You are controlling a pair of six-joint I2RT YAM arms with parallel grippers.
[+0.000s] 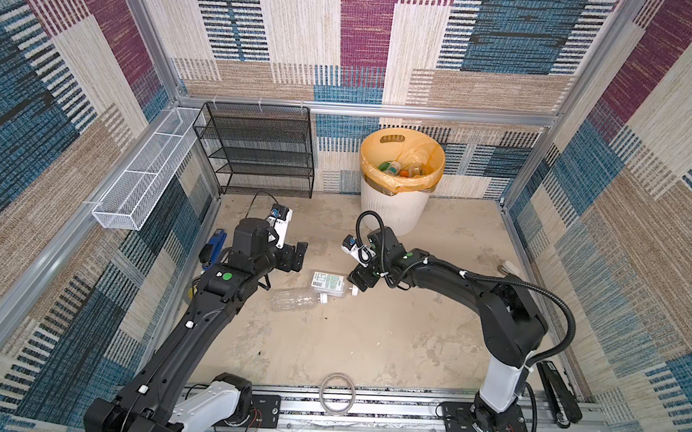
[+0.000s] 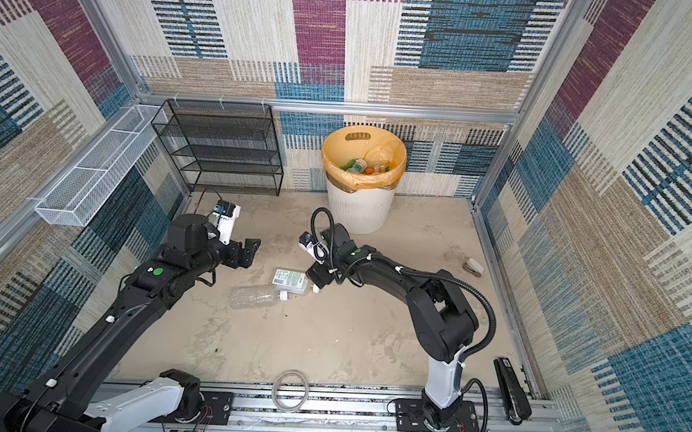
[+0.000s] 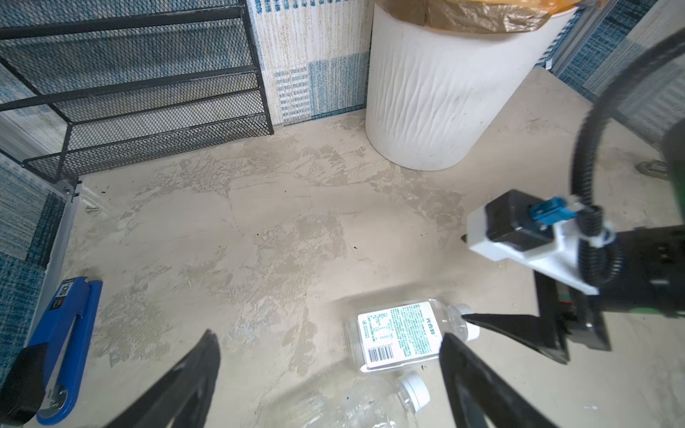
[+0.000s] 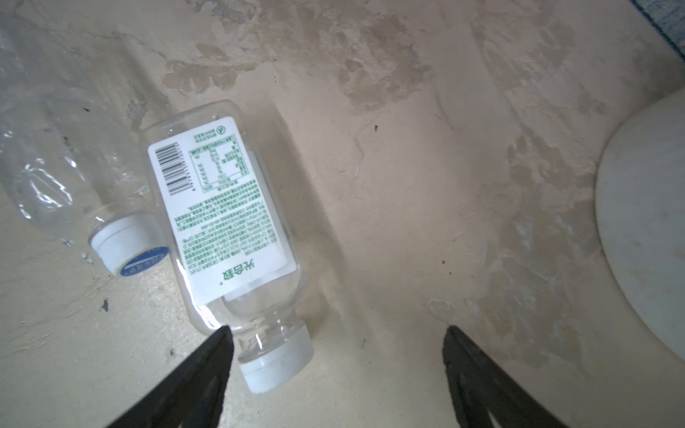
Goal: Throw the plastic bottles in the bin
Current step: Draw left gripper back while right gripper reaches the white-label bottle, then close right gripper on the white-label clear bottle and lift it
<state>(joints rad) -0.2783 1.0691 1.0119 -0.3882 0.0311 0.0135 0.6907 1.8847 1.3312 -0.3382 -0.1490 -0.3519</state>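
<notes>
Fingers spread, empty, on left gripper (image 3: 328, 335) and right gripper (image 4: 338, 329); labelled bottle (image 4: 222, 207): green print, barcode.

On the white-labelled flat clear plastic bottle (image 4: 222, 207): large green Chinese characters starting 光合, plus a barcode, a boxed table and fine green print too small to read. On the blue metal stapler (image 3: 74, 318): "50". On the blue-topped white cap (image 4: 128, 241) of the crumpled clear plastic bottle (image 4: 55, 166): illegible lettering.

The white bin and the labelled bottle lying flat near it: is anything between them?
Nothing. The left wrist view shows only bare, stained surface between the bin and the labelled bottle.
</notes>
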